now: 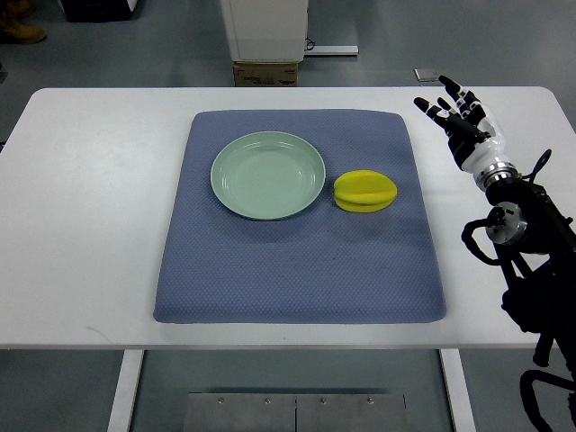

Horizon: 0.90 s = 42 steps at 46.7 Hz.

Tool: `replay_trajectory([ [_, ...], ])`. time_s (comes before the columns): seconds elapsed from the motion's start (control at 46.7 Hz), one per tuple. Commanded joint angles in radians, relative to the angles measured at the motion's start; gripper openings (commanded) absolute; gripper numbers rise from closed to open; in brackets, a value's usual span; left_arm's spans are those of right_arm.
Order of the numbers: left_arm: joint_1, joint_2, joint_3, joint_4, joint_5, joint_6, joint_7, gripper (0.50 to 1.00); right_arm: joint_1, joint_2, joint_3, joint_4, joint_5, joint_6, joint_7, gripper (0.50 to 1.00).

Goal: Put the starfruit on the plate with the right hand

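A white table (81,225) stands on grey floor (162,54) beside a white cabinet (265,27).

**Our count of what is in view**

We count one starfruit (365,192), yellow, and one plate (267,175), pale green. We count one mat (301,270), blue-grey, and one tabletop (81,225), white. We count one robot hand (458,119), the right one, with its fingers spread and nothing in them. Beyond the far edge of the tabletop we count one cardboard box (265,73) and one white cabinet (265,29) above it.
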Motion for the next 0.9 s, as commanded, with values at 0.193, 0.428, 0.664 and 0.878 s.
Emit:
replay_trajectory([
  [0.193,-0.004,0.0,0.001,-0.001,0.002,-0.001,0.001,1.0,0.001,0.0,0.0,0.0,0.0,0.0,0.0,1.0],
  [0.428,0.007,0.0,-0.002,0.0,0.0,0.002,0.001,1.0,0.001,0.0,-0.002,-0.003,0.0,0.0,0.0,1.0],
  [0.664,0.01,0.0,-0.002,0.0,0.0,0.003,0.001,1.0,0.018,0.0,-0.002,-0.018,0.001,0.0,0.0,1.0],
  [0.878,0.01,0.0,-0.002,0.0,0.0,0.005,0.001,1.0,0.035,0.0,-0.003,-0.028,0.003,0.0,-0.006,1.0],
])
